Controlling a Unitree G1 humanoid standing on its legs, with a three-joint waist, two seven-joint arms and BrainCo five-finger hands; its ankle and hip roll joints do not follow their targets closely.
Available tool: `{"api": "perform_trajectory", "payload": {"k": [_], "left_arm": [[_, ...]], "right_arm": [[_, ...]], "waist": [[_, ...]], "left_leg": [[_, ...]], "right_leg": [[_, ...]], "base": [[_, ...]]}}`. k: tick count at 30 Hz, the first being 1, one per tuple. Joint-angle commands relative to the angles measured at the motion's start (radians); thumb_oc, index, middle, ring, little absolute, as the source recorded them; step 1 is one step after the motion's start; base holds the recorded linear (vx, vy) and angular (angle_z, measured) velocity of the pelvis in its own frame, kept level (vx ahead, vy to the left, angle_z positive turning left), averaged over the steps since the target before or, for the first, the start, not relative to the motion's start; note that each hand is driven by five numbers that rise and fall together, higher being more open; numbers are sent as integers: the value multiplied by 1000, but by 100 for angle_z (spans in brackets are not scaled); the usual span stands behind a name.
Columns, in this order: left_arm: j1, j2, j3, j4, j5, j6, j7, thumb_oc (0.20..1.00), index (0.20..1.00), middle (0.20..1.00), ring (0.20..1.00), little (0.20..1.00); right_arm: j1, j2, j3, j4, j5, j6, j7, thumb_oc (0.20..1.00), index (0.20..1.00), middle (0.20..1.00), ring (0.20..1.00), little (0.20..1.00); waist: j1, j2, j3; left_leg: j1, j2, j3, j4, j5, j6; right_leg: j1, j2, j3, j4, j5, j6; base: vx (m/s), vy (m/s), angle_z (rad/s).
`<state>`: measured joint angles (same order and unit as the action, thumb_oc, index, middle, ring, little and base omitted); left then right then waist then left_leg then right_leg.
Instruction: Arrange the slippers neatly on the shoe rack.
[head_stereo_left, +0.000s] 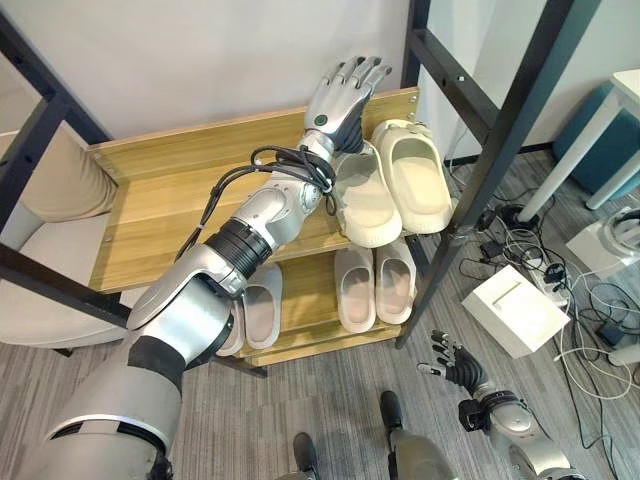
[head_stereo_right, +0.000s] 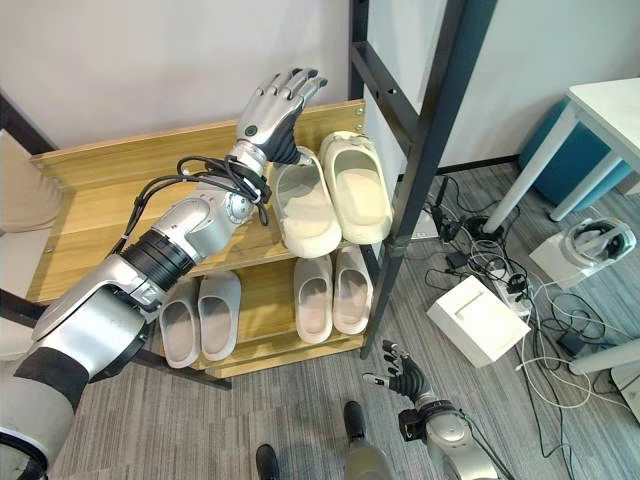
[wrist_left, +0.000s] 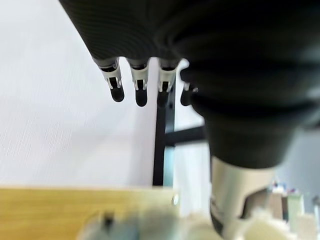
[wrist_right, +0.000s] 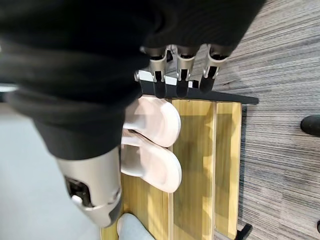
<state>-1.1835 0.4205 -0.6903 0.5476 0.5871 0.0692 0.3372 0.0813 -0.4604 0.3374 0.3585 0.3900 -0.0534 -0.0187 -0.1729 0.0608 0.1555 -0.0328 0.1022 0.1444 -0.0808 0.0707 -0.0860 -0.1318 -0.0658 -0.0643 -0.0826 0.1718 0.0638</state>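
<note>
A cream pair of slippers (head_stereo_left: 415, 175) lies on the right end of the rack's upper wooden shelf (head_stereo_left: 170, 190); the left one (head_stereo_left: 365, 200) overhangs the front edge. My left hand (head_stereo_left: 340, 95) hovers open above that slipper's far end, fingers (wrist_left: 137, 85) straight and holding nothing. On the lower shelf (head_stereo_left: 310, 300) a pale pair (head_stereo_left: 375, 285) sits right of centre, and a grey pair (head_stereo_right: 200, 315) sits at the left, partly behind my arm. Near the floor in front of the rack my right hand (head_stereo_left: 455, 365) hangs open, fingers (wrist_right: 182, 75) spread.
A black metal frame post (head_stereo_left: 510, 130) slants past the rack's right end. On the floor to the right lie a white box (head_stereo_left: 515, 310), tangled cables and a headset (head_stereo_left: 625, 235). A white table leg (head_stereo_left: 570, 150) stands further right. A beige seat (head_stereo_left: 50, 190) is at the left.
</note>
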Motion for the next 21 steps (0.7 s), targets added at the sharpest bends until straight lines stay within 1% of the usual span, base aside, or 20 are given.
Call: {"api": "perform_trajectory", "payload": {"k": [1,4,6,7,8,9,11,12,13,14,15,17,18,20,21], "left_arm": [[-70,31,85,30,-27,-17,-15,1000,1000,1000,1000,1000],[-11,61,129,-41,-70,-36,-30,1000,1000,1000,1000,1000],[46,86,171,-104,-144,-68,-40,1000,1000,1000,1000,1000],[125,107,219,-157,-261,-111,-52,1000,1000,1000,1000,1000],[174,117,247,-189,-340,-138,-60,1000,1000,1000,1000,1000],[241,127,287,-227,-449,-166,-73,1000,1000,1000,1000,1000],[359,135,346,-270,-589,-190,-102,1000,1000,1000,1000,1000],[427,120,377,-288,-681,-212,-96,1000,1000,1000,1000,1000],[525,106,403,-333,-803,-231,-126,1000,1000,1000,1000,1000],[526,106,403,-333,-803,-230,-126,1000,1000,1000,1000,1000],[601,89,421,-367,-920,-241,-141,1000,1000,1000,1000,1000],[627,71,409,-372,-1029,-241,-170,1000,1000,1000,1000,1000],[640,62,385,-367,-1143,-241,-201,1000,1000,1000,1000,1000],[642,70,342,-381,-1264,-217,-245,1000,1000,1000,1000,1000],[649,64,310,-399,-1386,-210,-268,1000,1000,1000,1000,1000]], "right_arm": [[7,11,-46,-15,-32,-15,5,1000,1000,1000,1000,1000],[9,18,-55,-13,-41,-9,4,1000,1000,1000,1000,1000],[11,22,-61,-13,-47,-6,6,1000,1000,1000,1000,1000],[16,29,-65,-15,-56,0,13,1000,1000,1000,1000,1000],[18,32,-71,-16,-60,2,15,1000,1000,1000,1000,1000],[24,38,-77,-19,-62,4,19,1000,1000,1000,1000,1000],[36,47,-80,-23,-74,3,24,1000,1000,1000,1000,1000],[37,55,-80,-25,-74,3,25,1000,1000,1000,1000,1000],[35,56,-81,-26,-81,3,28,1000,1000,1000,1000,1000],[35,56,-80,-26,-81,3,28,1000,1000,1000,1000,1000],[32,56,-82,-32,-76,5,30,1000,1000,1000,1000,1000],[24,52,-77,-37,-75,8,31,1000,1000,1000,1000,1000],[17,48,-71,-43,-71,12,34,1000,1000,1000,1000,1000],[16,39,-63,-53,-67,17,35,1000,1000,1000,1000,1000],[22,30,-49,-67,-67,23,41,1000,1000,1000,1000,1000]], "waist": [[18,-17,2],[28,-15,5],[36,-15,4],[45,-13,5],[52,-14,7],[56,-14,8],[62,-15,7],[66,-17,9],[68,-18,10],[67,-18,10],[68,-21,12],[67,-23,13],[64,-24,13],[60,-24,12],[55,-26,8]], "left_leg": [[-4,13,-33,-6,13,-30],[-5,10,-39,-6,14,-30],[-6,9,-43,-6,14,-29],[-7,8,-45,-6,15,-28],[-7,8,-48,-6,17,-28],[-8,7,-50,-6,18,-27],[-7,6,-49,-6,18,-26],[-8,6,-50,-6,20,-26],[-11,7,-50,-6,20,-26],[-11,7,-50,-6,20,-26],[-13,10,-49,-6,20,-26],[-15,10,-48,-6,21,-25],[-15,11,-48,-6,22,-25],[-14,11,-47,-6,22,-24],[-12,11,-45,-6,21,-24]], "right_leg": [[85,-41,-14,-5,-104,95],[87,-43,-19,-5,-105,94],[87,-44,-21,-5,-104,93],[88,-45,-26,-5,-104,92],[89,-46,-27,-5,-104,91],[89,-47,-27,-5,-102,90],[90,-47,-28,-5,-101,89],[88,-48,-29,-5,-100,88],[86,-46,-28,-5,-98,87],[86,-46,-28,-5,-98,87],[84,-46,-27,-5,-97,86],[82,-45,-25,-5,-95,86],[80,-45,-25,-5,-93,87],[80,-45,-22,-5,-92,88],[79,-44,-18,-5,-92,90]], "base": [[-10,7,13],[-9,9,11],[-10,8,7],[0,0,0],[0,0,0],[0,0,0],[0,0,0],[0,0,0],[-14,17,4],[-18,28,5],[-12,22,9],[-10,23,5],[0,0,0],[0,0,0],[33,37,-3]]}}
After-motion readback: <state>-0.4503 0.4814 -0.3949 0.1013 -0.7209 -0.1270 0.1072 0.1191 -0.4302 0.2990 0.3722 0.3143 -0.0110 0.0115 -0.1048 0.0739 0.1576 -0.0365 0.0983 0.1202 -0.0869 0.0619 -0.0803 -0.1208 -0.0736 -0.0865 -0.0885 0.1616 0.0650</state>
